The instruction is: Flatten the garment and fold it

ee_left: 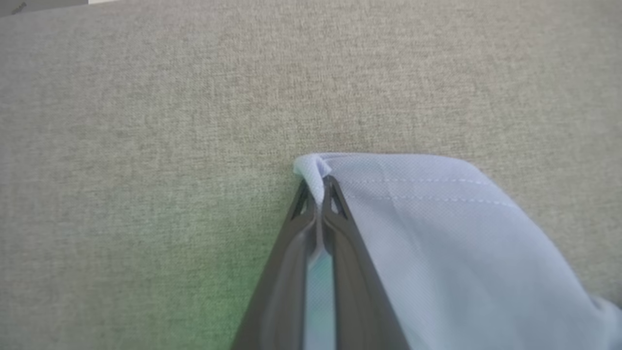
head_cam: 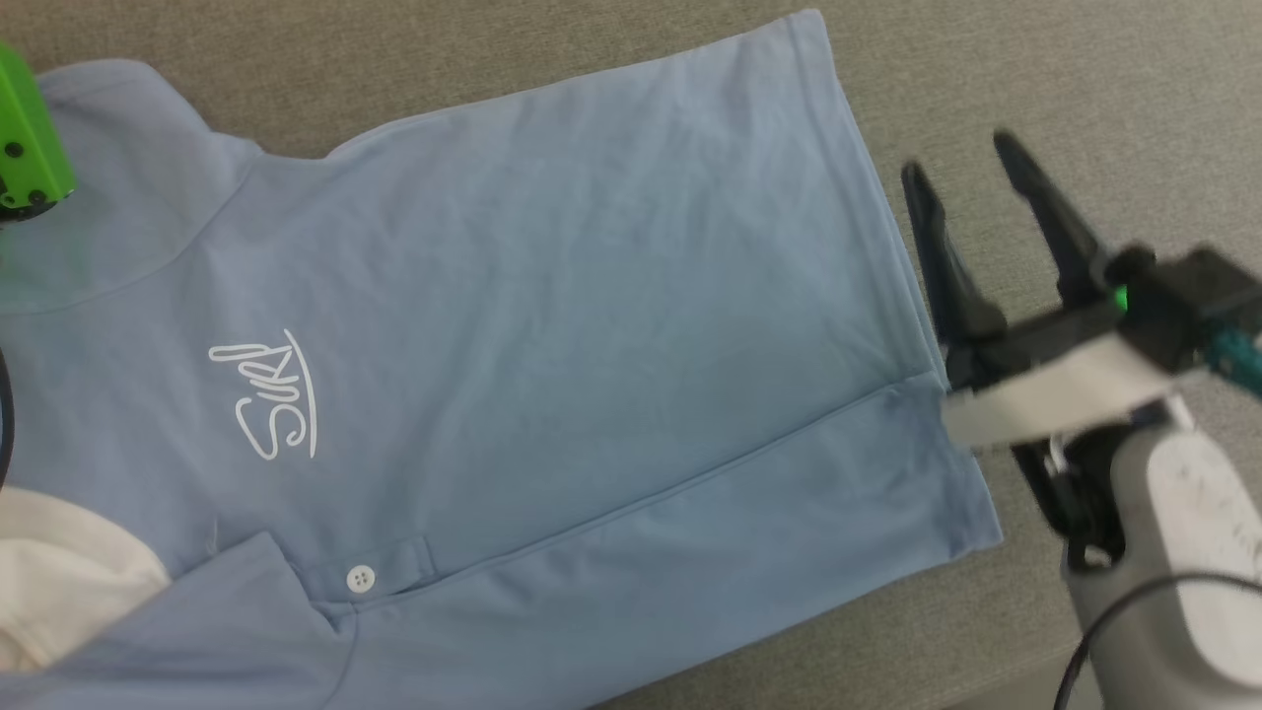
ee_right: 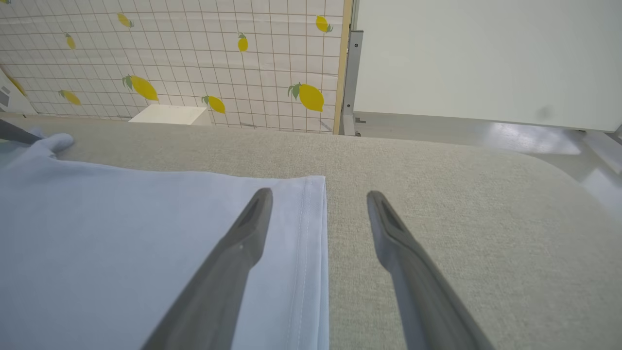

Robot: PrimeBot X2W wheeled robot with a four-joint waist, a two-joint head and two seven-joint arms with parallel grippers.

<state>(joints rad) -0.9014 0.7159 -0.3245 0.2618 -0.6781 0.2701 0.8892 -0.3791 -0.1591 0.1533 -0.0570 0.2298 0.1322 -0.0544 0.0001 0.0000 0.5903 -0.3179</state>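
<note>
On the grey woven fabric surface point(head_cam: 1085, 69), the light blue soft short-sleeved polo shirt point(head_cam: 592, 296) is lying with one side folded over its front, its white cursive logo point(head_cam: 266, 399) facing up. At the left, the left gripper point(ee_left: 318, 192) is clamping a stitched shirt edge. At the right, the right gripper point(head_cam: 958, 156) is hovering with its fingers spread apart, one over the hem point(ee_right: 311, 233), one over bare surface.

There is one garment point(head_cam: 592, 296), bearing one white cursive logo point(head_cam: 268, 399), one white button point(head_cam: 361, 579) and one white collar point(head_cam: 59, 582), on one grey cloth-covered surface point(head_cam: 986, 59). Two grippers are counted, the left gripper point(ee_left: 318, 187) and the right gripper point(head_cam: 958, 158), each with two dark fingers point(ee_right: 233, 253). Beyond the surface stands one white box point(ee_right: 163, 114).
</note>
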